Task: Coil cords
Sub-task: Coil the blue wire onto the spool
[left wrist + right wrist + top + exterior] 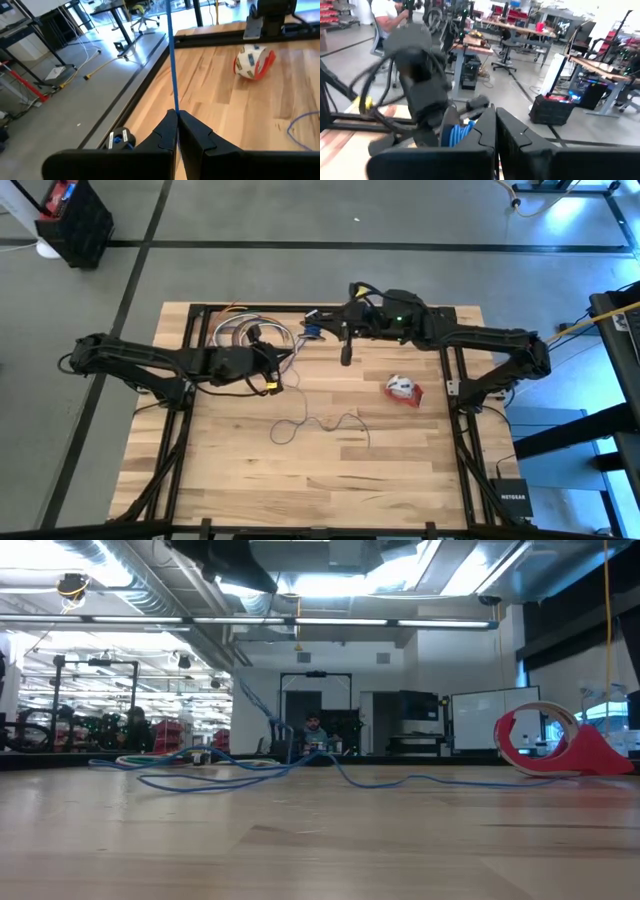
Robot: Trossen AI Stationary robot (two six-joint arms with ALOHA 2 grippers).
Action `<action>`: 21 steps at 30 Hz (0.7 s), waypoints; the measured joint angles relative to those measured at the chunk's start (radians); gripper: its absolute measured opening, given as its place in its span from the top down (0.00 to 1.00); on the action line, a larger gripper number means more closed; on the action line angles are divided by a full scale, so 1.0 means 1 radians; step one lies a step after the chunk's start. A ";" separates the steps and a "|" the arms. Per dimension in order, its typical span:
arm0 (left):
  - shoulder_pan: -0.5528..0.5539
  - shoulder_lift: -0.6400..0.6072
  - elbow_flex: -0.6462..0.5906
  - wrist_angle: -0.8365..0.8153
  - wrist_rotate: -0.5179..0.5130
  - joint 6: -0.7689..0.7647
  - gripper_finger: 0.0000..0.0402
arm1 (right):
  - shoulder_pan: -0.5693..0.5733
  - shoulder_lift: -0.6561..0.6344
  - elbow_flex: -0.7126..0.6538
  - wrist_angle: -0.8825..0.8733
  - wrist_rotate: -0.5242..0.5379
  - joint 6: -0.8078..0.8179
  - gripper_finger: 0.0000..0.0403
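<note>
We see the wooden bench point(330, 470) filling most of the high view, with a black frame along its edges and grey floor around it. The left arm point(140, 360) reaches in from the left side and the right arm point(490, 345) from the right, and both meet near the far edge of the bench. The left gripper point(272, 375) hangs over the far left part of the bench; in its wrist view its jaws are pressed together on the thin blue cord point(172, 75), which runs taut straight out from between them. The right gripper point(325, 315) sits close by at the far edge, its jaws pressed together too; in its own wrist view a few blue coils point(459, 134) show just beside its fingers, but we cannot tell whether it is holding them. The rest of the cord point(320, 423) lies loose in slack curves on the middle of the bench, well in front of both grippers, and in the low view it trails across the wood as low blue loops point(230, 772). The red-and-white tape dispenser point(403, 388) rests alone on the right part of the bench, apart from the blue cord and below the right arm. We cannot make out the puck.
</note>
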 joint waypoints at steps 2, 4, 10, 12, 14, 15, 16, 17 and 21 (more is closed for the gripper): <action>0.000 0.002 -0.001 -0.005 0.000 0.002 0.99 | 0.000 -0.012 0.001 0.002 0.003 0.000 0.99; 0.000 0.004 -0.002 -0.004 0.001 0.000 0.99 | 0.000 -0.023 0.001 0.008 0.004 0.000 0.99; 0.000 0.039 -0.004 -0.026 0.004 -0.013 0.99 | 0.000 -0.089 0.006 0.023 0.022 0.000 0.99; 0.003 0.054 -0.004 -0.030 0.004 -0.016 0.99 | 0.000 -0.110 0.006 0.021 0.032 -0.003 0.99; 0.008 0.069 -0.004 -0.030 0.004 -0.024 0.99 | 0.000 -0.125 0.006 -0.011 0.040 -0.009 0.99; 0.010 0.072 -0.003 -0.030 0.005 -0.033 0.98 | 0.000 -0.128 0.005 -0.029 0.047 -0.015 0.99; 0.012 0.074 -0.003 -0.038 0.005 -0.035 0.97 | 0.000 -0.133 0.004 -0.044 0.056 -0.021 0.99; 0.011 0.074 -0.003 -0.046 0.005 -0.035 0.95 | 0.000 -0.139 0.004 -0.065 0.072 -0.026 0.99; 0.005 0.043 0.008 -0.074 0.005 -0.039 0.83 | -0.001 -0.147 0.004 -0.134 0.110 -0.031 0.99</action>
